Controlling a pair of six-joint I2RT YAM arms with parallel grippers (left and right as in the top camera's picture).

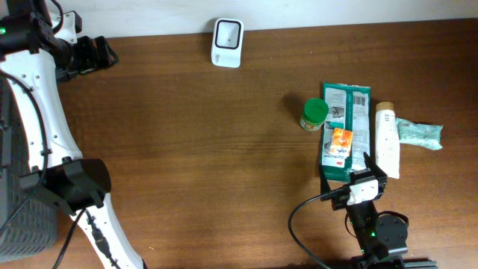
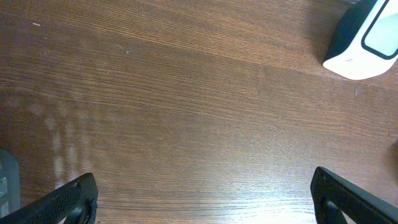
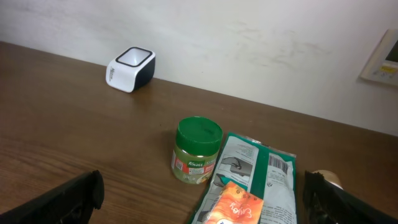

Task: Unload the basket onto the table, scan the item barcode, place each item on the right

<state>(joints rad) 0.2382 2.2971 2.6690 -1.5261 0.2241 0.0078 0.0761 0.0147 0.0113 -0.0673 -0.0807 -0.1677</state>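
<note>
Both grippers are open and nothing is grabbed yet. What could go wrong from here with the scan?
1. The green-and-white packet lies flat between the green-lidded jar and a white tube. In closing on it, the right gripper could knock the jar or drag the tube.
2. The scanner sits far off at the table's back edge, so a weak grip on the flat packet might slip on the way.

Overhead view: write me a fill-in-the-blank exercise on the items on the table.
The jar has a ____ lid.
The packet lies between the jar and the ____.
The right gripper stands ____ at the packet's near end.
Missing words: green; bottle; open.
</note>
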